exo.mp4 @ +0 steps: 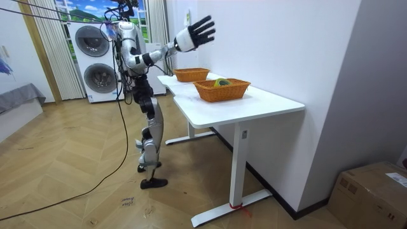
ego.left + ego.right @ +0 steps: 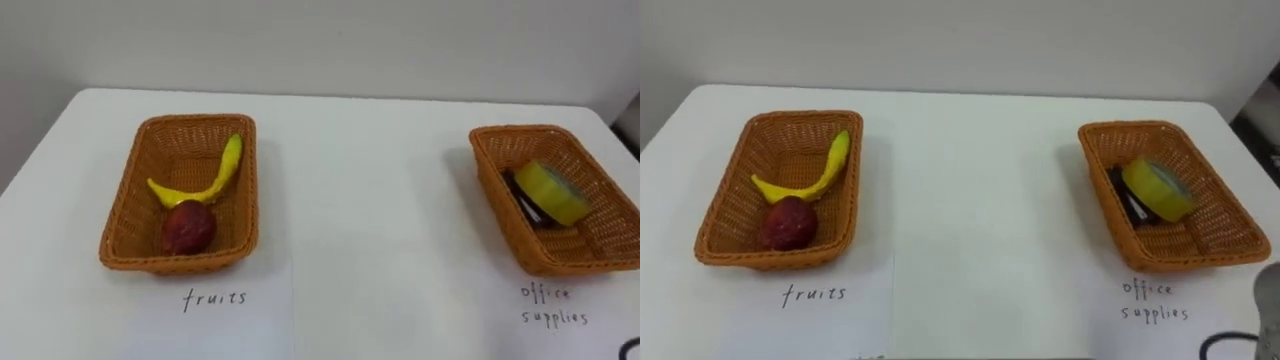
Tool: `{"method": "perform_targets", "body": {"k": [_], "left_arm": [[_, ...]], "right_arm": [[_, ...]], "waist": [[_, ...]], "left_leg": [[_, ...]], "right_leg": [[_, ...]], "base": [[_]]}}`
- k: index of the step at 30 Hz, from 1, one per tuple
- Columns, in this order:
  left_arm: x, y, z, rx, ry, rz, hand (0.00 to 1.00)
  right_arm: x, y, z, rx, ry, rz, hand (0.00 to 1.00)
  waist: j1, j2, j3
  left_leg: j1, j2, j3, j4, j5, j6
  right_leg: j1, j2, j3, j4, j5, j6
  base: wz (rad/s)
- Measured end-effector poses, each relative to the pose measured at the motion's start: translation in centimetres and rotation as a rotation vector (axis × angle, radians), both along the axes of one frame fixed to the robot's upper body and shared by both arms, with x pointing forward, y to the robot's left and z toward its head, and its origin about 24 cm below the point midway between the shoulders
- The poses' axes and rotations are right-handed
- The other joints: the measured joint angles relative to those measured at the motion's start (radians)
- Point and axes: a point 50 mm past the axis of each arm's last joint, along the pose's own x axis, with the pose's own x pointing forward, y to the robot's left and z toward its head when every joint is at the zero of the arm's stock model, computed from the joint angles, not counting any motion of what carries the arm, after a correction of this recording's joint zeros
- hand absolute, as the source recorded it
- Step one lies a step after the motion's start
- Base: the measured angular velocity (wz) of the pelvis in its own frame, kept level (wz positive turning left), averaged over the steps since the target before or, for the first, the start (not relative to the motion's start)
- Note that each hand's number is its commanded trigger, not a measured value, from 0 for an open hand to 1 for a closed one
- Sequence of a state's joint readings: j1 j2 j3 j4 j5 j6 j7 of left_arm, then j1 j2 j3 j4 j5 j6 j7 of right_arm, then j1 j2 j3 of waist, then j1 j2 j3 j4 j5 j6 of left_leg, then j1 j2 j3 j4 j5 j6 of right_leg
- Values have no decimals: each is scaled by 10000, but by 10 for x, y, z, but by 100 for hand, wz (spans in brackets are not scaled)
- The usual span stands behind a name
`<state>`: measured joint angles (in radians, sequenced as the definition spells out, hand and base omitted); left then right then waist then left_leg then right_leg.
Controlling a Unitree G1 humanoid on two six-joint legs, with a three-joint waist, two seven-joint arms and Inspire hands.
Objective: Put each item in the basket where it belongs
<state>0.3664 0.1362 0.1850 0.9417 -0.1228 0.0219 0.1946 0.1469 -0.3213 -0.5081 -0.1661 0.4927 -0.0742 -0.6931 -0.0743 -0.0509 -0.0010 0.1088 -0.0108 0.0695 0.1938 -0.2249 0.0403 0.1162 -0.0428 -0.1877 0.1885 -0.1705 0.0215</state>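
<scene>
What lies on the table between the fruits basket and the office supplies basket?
Nothing. In both eye views the white table is bare between the fruits basket and the office supplies basket.

The robot stands upright with one arm stretched forward and up, its right hand (image 1: pixel 197 33) high, fingers spread wide.

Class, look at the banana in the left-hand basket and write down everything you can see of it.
The banana is yellow, slender and strongly curved, with a greenish tip pointing toward the far right corner of its basket. Its skin looks smooth and unpeeled. It lies inside the left-hand woven brown basket, bending from that corner toward the near side and then across to the left. Its lower curve sits just behind a dark red round fruit, which it appears to touch.
</scene>
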Motion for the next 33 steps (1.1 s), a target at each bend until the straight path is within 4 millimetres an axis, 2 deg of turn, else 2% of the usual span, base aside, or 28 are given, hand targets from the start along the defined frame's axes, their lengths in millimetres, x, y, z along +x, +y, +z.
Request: {"method": "perform_targets", "body": {"k": [4, 6, 7, 10, 12, 13, 18, 23, 25, 28, 31, 33], "left_arm": [[-1, 6, 2, 370, -74, 328, 0], [1, 4, 2, 451, -157, 351, 0], [2, 4, 2, 442, -177, 355, 0], [3, 4, 2, 371, -348, 654, 0], [5, 3, 2, 337, -432, 672, 0], [5, 3, 2, 327, -442, 667, 0], [4, 1, 2, 241, -423, 711, 0], [1, -5, -1, 72, -294, 751, 0], [0, -7, -2, -8, -230, 763, 0], [-7, -10, -4, -212, 42, 798, 0], [-16, -12, -6, -332, 410, 837, 0], [-14, -14, -7, -369, 397, 716, 0]], "right_arm": [[-26, -12, -29, 1673, 272, -1513, 0], [-43, -17, -55, 2631, 950, -2367, 0], [-47, -17, -61, 2877, 1078, -2526, 0], [-63, -20, -93, 4694, 1440, -3317, 0], [-82, -22, -126, 6274, 2015, -4260, 0], [-87, -21, -134, 6606, 2184, -4490, 0], [-132, 5, -193, 8915, 3776, -5960, 0], [-168, 34, -230, 9979, 5730, -6584, 0], [-174, 44, -241, 10200, 6571, -6193, 0], [-182, 63, -256, 10374, 7922, -4541, 0], [-185, 81, -268, 10015, 9974, -1886, 0], [-182, 92, -275, 9456, 11584, 396, 0]], "waist": [[-130, 52, 0], [-199, 35, -8], [-207, 36, -8], [-291, 44, -36], [-294, 78, -54], [-292, 83, -60], [-215, 196, -71], [-42, 327, -32], [-29, 335, -27], [8, 339, -26], [97, 331, -29], [315, 353, -19]], "left_leg": [[66, 17, 97, -86, 0, -2], [50, 20, 106, -122, 0, -2], [34, 21, 111, -123, -1, -1], [-97, 0, 119, -91, -4, 6], [-92, -10, 116, -90, -8, 15], [-93, -11, 104, -88, -9, 16], [-9, -2, 103, -159, -11, 7], [122, -20, 125, -242, -11, 5], [118, -24, 125, -255, -13, 3], [117, -16, 135, -277, -25, -12], [246, -4, 127, -269, -36, -32], [211, -4, 125, -270, -40, -37]], "right_leg": [[-5, 25, 84, -11, 0, 0], [-98, 36, 197, -5, -1, 0], [-152, 36, 219, -3, -1, 0], [-209, 25, 244, -24, -3, 2], [-198, 18, 239, -27, -4, 3], [-195, 16, 228, -25, -5, 6], [-159, 29, 252, -24, -60, -10], [-142, 32, 355, -23, -144, 2], [-156, 39, 431, -23, -155, 2], [-172, 54, 454, -23, -191, -1], [-78, 72, 418, -25, -203, -20], [-110, 74, 416, -32, -204, -22]], "base": [[-8], [-8], [-9], [-1], [0], [0], [0], [-3], [0], [0], [0], [0]]}}
